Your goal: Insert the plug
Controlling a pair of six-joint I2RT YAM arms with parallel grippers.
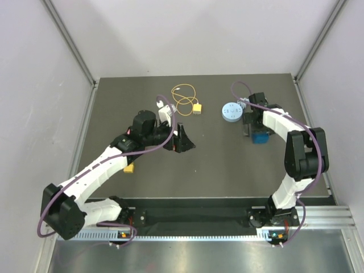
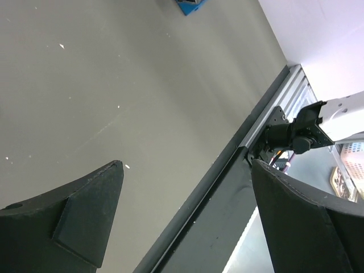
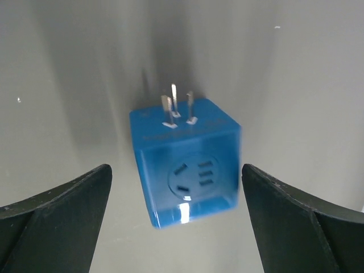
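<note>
Nearest me, low on the left of the overhead view, a loose yellow block (image 1: 129,169) lay half under the left arm. It was a different colour from the plug, so I thought it could hardly be mistaken for it. Just past it the left hand (image 2: 186,163) hung over the matte dark grey tabletop (image 1: 227,170), its two black wedge-shaped fingers spread wide with nothing between them.

Right of centre, the right hand (image 3: 175,167) was just as wide open and empty. Seen from its wrist, the plug, a blue cube adapter (image 3: 185,165), sat in the gap between the fingers, touching neither. The cube was glossy, smooth plastic with rounded edges. Three thin metal prongs stood out of one face, and there were socket slots in the neighbouring face. Smooth and probably light, it might slide or tip on the tabletop if pushed before it was gripped firmly, and those prongs could foul a finger.

Beyond it lay a flat, pale blue round disc (image 1: 231,111). A small squarish yellow connector sat upper centre, well apart from both hands. Its thin yellow-orange wire (image 1: 183,95) curled in loops farthest back. Springy wire like that could twist the little connector in a pinch.
</note>
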